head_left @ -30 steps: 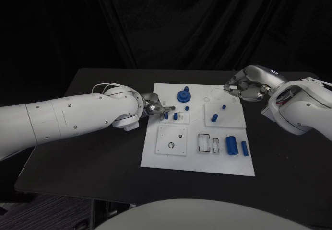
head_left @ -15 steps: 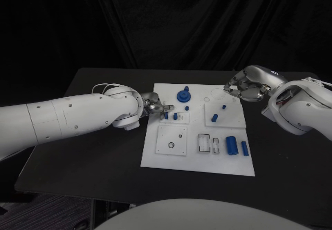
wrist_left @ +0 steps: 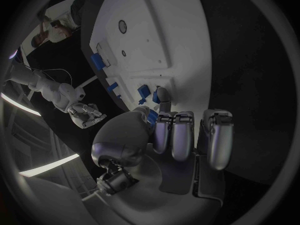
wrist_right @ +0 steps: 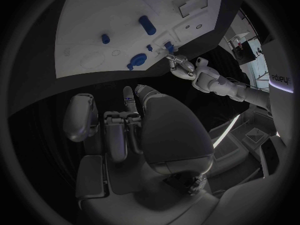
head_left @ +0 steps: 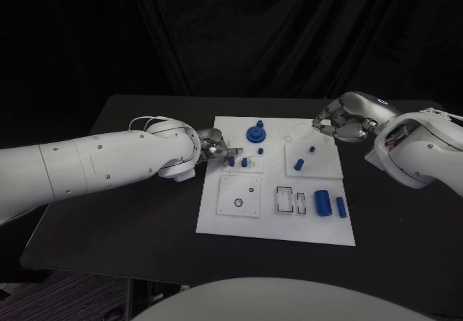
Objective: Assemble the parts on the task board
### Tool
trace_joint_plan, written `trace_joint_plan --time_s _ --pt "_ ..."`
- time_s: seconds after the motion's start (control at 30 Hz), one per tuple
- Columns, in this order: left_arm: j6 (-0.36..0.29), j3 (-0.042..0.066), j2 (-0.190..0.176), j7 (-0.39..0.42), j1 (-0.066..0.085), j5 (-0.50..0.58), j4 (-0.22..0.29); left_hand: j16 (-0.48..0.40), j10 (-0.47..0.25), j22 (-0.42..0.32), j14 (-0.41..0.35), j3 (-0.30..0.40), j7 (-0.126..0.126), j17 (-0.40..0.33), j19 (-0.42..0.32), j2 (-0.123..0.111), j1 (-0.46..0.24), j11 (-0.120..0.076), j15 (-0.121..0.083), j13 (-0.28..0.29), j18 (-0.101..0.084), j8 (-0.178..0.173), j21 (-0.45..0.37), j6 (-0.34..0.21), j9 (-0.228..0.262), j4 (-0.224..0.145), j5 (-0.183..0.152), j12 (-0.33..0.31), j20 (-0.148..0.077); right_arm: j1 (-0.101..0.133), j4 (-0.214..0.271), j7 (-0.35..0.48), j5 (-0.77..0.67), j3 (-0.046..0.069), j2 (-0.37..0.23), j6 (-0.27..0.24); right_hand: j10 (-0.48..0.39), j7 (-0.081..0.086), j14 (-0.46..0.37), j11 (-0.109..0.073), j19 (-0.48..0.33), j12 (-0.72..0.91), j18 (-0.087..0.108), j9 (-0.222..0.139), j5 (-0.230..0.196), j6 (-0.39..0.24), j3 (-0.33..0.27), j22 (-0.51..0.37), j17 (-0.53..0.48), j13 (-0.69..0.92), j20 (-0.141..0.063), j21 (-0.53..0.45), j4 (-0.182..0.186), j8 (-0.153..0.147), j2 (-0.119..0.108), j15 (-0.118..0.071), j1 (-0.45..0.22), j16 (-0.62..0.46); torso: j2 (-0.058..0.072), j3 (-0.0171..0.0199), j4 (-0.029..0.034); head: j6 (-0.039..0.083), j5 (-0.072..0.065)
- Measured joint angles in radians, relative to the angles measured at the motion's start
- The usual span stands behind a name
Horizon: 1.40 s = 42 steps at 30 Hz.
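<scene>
2 hands are working at the white task board (head_left: 275,221). The left hand (head_left: 214,148) is resting at the board's left edge, with nothing between its fingertips. Just past its fingers, blue pegs (head_left: 244,162) are standing. The right hand (head_left: 342,125) is hovering at the board's far right corner, fingers curled in on nothing.

head cam: high, looks down on desk (head_left: 126,227), whole task board (head_left: 275,180) in frame
left wrist cam: behind left hand (wrist_left: 181,135), close to board's edge
right wrist cam: behind right hand (wrist_right: 125,125), board farther off
shared: task board
</scene>
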Motion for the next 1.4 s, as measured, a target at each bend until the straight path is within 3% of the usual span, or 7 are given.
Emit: trace_joint_plan --time_s 0.1,0.2,0.47,0.63,0.77,0.93,1.4 --pt "-0.004 -0.001 -0.006 -0.003 0.000 0.000 0.007 0.000 0.000 0.000 0.000 0.000 0.000 0.000 0.000 -0.011 0.011 0.000 0.000 0.000 0.000 0.000 0.000 0.000 0.000 0.000 0.000 0.000 0.000 0.000 0.000 -0.001 0.000 0.000 0.000 0.001 0.000 0.000 0.000 0.000 0.000 0.000 0.000 0.000 0.000 0.000 0.000 0.000 0.000 0.000 0.000 -0.002 0.000 0.000 -0.002 0.000 0.002 0.000 0.000 0.0000 0.0000 0.000 0.000" --pt "-0.005 -0.003 -0.010 -0.008 0.005 0.000 0.012 0.000 0.000 0.000 0.000 0.015 0.000 0.000 0.000 -0.035 0.079 0.000 0.000 0.000 0.000 -0.002 0.000 -0.001 0.000 -0.014 0.000 0.000 0.000 0.000 0.000 -0.002 0.000 0.000 0.000 0.003 0.000 0.000 0.000 0.000 0.000 0.000 0.000 0.000 0.000 0.000 0.000 0.000 0.000 0.000 0.000 -0.002 0.000 0.000 -0.003 0.000 0.003 0.000 0.000 -0.0001 0.0000 0.000 -0.001" --pt "0.011 -0.004 -0.001 -0.033 0.046 0.000 -0.001 0.000 0.000 0.000 0.000 0.053 -0.009 0.000 0.000 -0.072 0.166 0.000 0.000 0.000 0.000 0.001 0.000 -0.002 0.001 -0.020 -0.001 0.000 0.000 0.000 -0.003 -0.006 0.000 0.000 0.005 0.008 0.000 0.000 0.000 0.000 0.000 0.000 0.000 0.000 0.000 0.000 0.000 0.000 0.000 0.000 0.000 -0.002 0.000 0.000 -0.003 0.000 0.003 0.000 0.000 0.0001 0.0002 0.000 0.000" --pt "0.031 -0.004 0.012 -0.049 0.061 -0.001 -0.014 0.000 0.000 0.000 0.000 0.067 -0.009 0.000 0.000 -0.089 0.185 0.000 0.000 0.000 0.000 0.001 0.000 -0.003 -0.001 -0.022 -0.015 0.000 0.000 0.000 -0.003 -0.007 0.000 0.000 0.007 0.010 0.000 0.000 0.000 0.000 0.000 0.000 0.000 0.000 0.000 0.000 0.000 0.000 0.000 0.000 0.000 -0.002 0.000 0.000 -0.003 0.000 0.003 0.000 -0.001 0.0006 0.0003 0.000 -0.003" --pt "0.045 -0.004 0.016 -0.058 0.065 -0.001 -0.018 0.000 0.000 0.000 0.000 0.070 -0.009 0.000 0.000 -0.089 0.185 0.000 0.000 0.000 0.000 0.001 0.000 -0.002 -0.001 -0.020 -0.015 0.000 0.000 0.000 -0.003 -0.009 0.000 0.000 0.006 0.012 0.000 0.000 0.000 0.000 0.000 0.000 0.000 0.000 0.000 0.000 0.000 0.000 0.000 0.000 0.000 -0.002 0.000 0.000 -0.003 0.000 0.003 0.000 -0.001 0.0006 0.0007 0.000 -0.004" --pt "0.059 -0.004 0.019 -0.066 0.068 -0.001 -0.018 0.000 0.000 0.000 0.000 0.079 -0.009 0.000 0.000 -0.089 0.185 0.000 0.000 0.000 0.000 0.001 0.000 -0.002 -0.003 -0.010 -0.057 0.000 0.000 0.000 -0.003 -0.011 0.000 0.000 0.005 0.015 0.000 0.000 0.000 0.000 0.000 0.000 0.000 0.000 0.000 0.000 0.000 0.000 0.000 0.000 0.000 -0.002 0.000 0.000 -0.003 0.000 0.003 0.000 0.000 0.0006 0.0005 0.000 -0.004" --pt "0.106 -0.004 0.039 -0.086 0.069 -0.001 -0.027 0.000 0.000 0.000 0.000 0.082 -0.009 0.000 0.000 -0.093 0.189 0.000 0.000 0.000 0.000 -0.013 0.000 -0.002 -0.019 -0.007 -0.080 0.000 0.000 0.000 -0.003 -0.015 0.000 0.000 0.007 0.022 0.000 0.003 0.000 0.000 0.000 0.000 0.000 0.000 0.000 0.003 0.000 0.000 0.000 0.000 0.000 -0.002 0.000 0.000 -0.003 0.000 0.003 0.000 0.000 0.0004 0.0001 0.000 -0.009"
